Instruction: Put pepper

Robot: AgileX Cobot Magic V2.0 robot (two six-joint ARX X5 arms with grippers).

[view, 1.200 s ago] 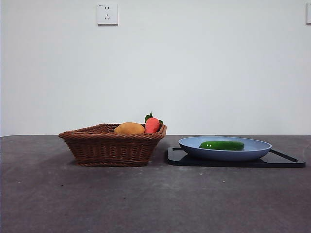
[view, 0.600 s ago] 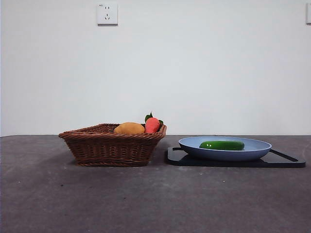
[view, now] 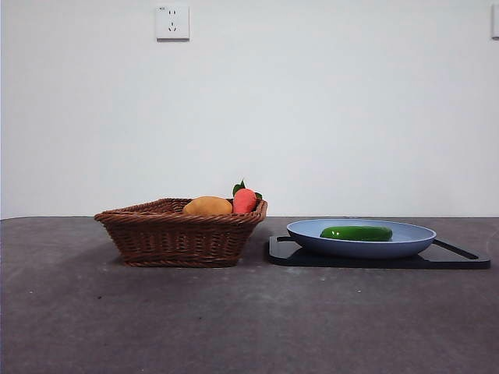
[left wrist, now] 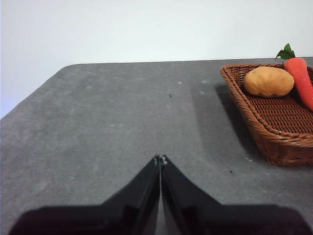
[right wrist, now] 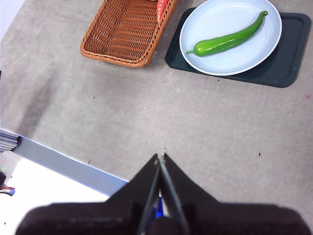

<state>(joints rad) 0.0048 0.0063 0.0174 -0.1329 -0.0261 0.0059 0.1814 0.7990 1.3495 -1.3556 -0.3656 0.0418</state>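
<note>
The glossy green pepper (view: pixel 356 233) lies on the blue plate (view: pixel 413 243), which sits on a black tray (view: pixel 460 257) right of the basket. From the right wrist view the pepper (right wrist: pixel 226 40) is long and curved, lying across the plate (right wrist: pixel 215 19). My right gripper (right wrist: pixel 160 159) is shut and empty, high above the table near its front edge, far from the plate. My left gripper (left wrist: pixel 160 160) is shut and empty above bare table, left of the basket (left wrist: pixel 274 122). Neither gripper shows in the front view.
A brown wicker basket (view: pixel 181 234) stands left of the tray, holding a yellow-orange oval fruit (view: pixel 207 206) and a red-orange carrot-like fruit with green leaves (view: pixel 244 199). The table's front edge (right wrist: pixel 63 159) shows in the right wrist view.
</note>
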